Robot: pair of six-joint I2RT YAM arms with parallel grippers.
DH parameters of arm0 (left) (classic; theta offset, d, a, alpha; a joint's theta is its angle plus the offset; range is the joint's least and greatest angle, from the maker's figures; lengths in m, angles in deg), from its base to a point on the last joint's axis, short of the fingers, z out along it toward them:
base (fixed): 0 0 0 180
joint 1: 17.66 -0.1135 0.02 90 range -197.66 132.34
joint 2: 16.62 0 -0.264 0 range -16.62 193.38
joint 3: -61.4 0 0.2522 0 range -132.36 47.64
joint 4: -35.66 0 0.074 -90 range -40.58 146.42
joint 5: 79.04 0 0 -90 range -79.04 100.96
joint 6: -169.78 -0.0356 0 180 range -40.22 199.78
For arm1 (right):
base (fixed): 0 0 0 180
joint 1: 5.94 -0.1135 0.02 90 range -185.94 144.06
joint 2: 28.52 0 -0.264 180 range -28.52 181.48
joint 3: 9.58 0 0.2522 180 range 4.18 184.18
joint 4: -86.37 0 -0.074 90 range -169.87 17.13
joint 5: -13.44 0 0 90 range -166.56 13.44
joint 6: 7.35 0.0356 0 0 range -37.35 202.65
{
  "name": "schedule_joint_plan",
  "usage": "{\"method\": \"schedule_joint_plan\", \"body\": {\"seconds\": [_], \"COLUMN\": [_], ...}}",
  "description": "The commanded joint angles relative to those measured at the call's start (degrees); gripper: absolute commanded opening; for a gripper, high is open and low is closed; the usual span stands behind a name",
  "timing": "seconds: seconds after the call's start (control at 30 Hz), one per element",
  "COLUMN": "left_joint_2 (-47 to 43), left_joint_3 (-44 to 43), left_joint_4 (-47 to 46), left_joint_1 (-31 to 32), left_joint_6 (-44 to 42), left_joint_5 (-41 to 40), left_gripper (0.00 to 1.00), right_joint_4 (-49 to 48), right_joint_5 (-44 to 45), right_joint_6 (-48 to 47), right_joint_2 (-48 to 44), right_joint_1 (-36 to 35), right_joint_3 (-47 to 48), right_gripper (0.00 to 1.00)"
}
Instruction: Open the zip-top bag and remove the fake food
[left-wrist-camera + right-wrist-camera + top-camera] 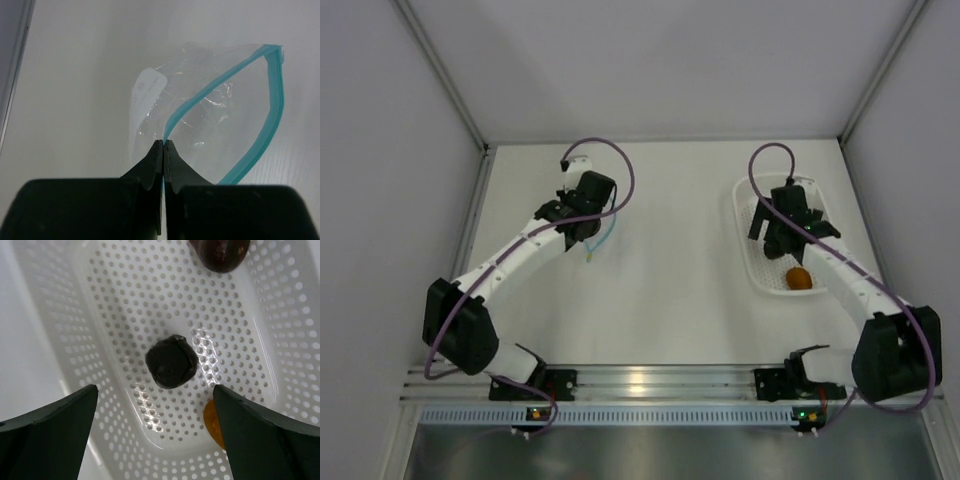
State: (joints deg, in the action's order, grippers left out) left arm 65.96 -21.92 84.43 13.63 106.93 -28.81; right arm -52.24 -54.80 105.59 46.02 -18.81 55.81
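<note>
My left gripper (164, 142) is shut on the light blue zip strip of the clear zip-top bag (200, 115). The bag's mouth gapes open and I see no food inside. In the top view the bag (601, 240) hangs by my left gripper (586, 240). My right gripper (155, 392) is open and empty above the white perforated basket (115, 315). In the basket lie the dark purple-black piece (171, 361), the maroon-brown piece (220, 252) and the orange piece (212, 422), the last partly behind a finger. In the top view only the orange piece (799, 278) and the dark purple-black piece show.
The basket (748, 255) stands at the right of the white table, close to the right wall. Grey walls enclose the table at the left, back and right. A metal rail (660, 382) with the arm bases runs along the near edge.
</note>
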Motion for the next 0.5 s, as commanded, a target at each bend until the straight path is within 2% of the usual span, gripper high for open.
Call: {"method": "schedule_joint_plan", "body": {"seconds": [0.0,0.03,0.13,0.27,0.3,0.47], "left_joint_2": [3.8,4.7,7.9,12.4,12.9,12.3], "left_joint_3": [-5.1,-5.9,-9.0,-13.0,-13.3,-13.5], "left_joint_4": [0.2,0.2,0.0,0.1,0.2,0.1], "left_joint_1": [2.3,2.8,4.9,7.5,7.6,7.6], "left_joint_6": [-1.3,-1.2,-0.6,-0.6,-0.4,0.9], "left_joint_5": [-1.0,-0.8,1.0,1.9,2.2,3.2], "left_gripper": [0.00,0.00,0.00,0.19,0.27,0.48], "right_joint_4": [-2.2,-2.7,-3.7,-2.2,-0.2,4.6], "right_joint_5": [-7.6,-11.3,-14.8,-14.3,-13.9,-12.6], "right_joint_6": [-1.5,-1.3,0.3,0.3,-0.1,-2.7], "right_joint_2": [-9.6,-11.1,-18.2,-23.3,-23.9,-26.8], "right_joint_1": [0.3,0.3,0.4,0.4,0.4,0.3], "right_joint_3": [-1.8,-2.6,-5.2,-5.9,-5.2,-2.2], "right_gripper": [0.99,0.99,1.00,0.99,0.99,0.99]}}
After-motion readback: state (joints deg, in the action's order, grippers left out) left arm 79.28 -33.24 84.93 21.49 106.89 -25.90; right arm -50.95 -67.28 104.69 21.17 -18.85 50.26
